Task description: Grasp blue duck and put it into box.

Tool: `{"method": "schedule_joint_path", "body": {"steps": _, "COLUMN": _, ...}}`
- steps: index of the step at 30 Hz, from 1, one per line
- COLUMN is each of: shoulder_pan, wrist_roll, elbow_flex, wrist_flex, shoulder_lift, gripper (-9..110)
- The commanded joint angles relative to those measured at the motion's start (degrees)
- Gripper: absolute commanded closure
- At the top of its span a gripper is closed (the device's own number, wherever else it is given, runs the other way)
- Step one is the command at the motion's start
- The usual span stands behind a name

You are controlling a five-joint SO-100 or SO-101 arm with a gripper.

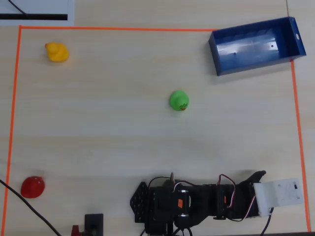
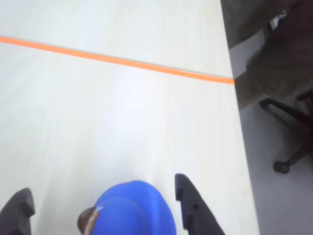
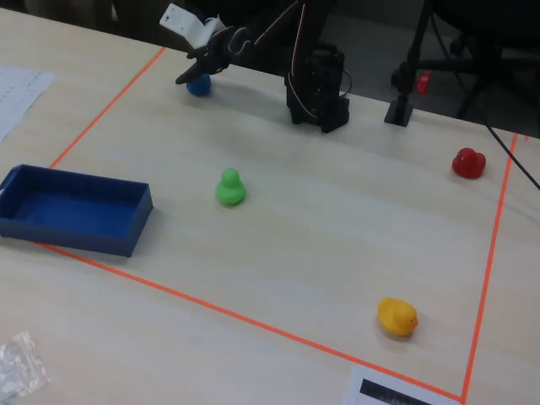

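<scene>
Gripper [image 2: 102, 205] spread wide, fingers either side of blue duck [image 2: 129, 210] w/ gaps both sides, not pinching yet. Box [image 3: 51, 181] sits well apart across table, past green duck [image 3: 229, 187].

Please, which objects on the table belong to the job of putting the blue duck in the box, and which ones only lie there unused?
Belong to the job:
- blue duck, between the open jaws of the gripper
- box, empty

Only lying there:
- green duck
- yellow duck
- red duck
- crumpled plastic wrapper
</scene>
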Motion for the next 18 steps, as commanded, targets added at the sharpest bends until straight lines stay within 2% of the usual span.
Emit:
{"method": "schedule_joint_path", "body": {"steps": 1, "shoulder_pan": 0.26, "wrist_roll": -0.44, "elbow_flex": -0.44, "wrist_flex": -2.64, "shoulder_lift": -1.49, "gripper": 62}}
{"method": "schedule_joint_path", "body": {"steps": 8, "shoulder_pan": 0.00, "wrist_roll": -1.32, "elbow_flex": -1.05, "wrist_flex": -4.04, "shoulder_lift": -6.68, "gripper": 63}}
{"method": "schedule_joint_path", "body": {"steps": 9, "shoulder_pan": 0.18, "wrist_roll": -1.58, "elbow_flex": -1.05, "wrist_flex": -4.22, "shoulder_lift": -7.29, "gripper": 66}}
{"method": "schedule_joint_path", "body": {"steps": 11, "shoulder_pan": 0.26, "wrist_roll": -1.76, "elbow_flex": -1.32, "wrist_flex": -4.39, "shoulder_lift": -8.26, "gripper": 79}}
{"method": "schedule_joint_path", "body": {"steps": 13, "shoulder_pan": 0.09, "wrist_roll": -0.26, "elbow_flex": -2.11, "wrist_flex": -4.13, "shoulder_lift": -8.96, "gripper": 99}}
{"method": "schedule_joint_path", "body": {"steps": 18, "shoulder_pan": -0.18, "wrist_roll": 0.79, "elbow_flex": -5.36, "wrist_flex": 1.05, "shoulder_lift": -9.23, "gripper": 101}}
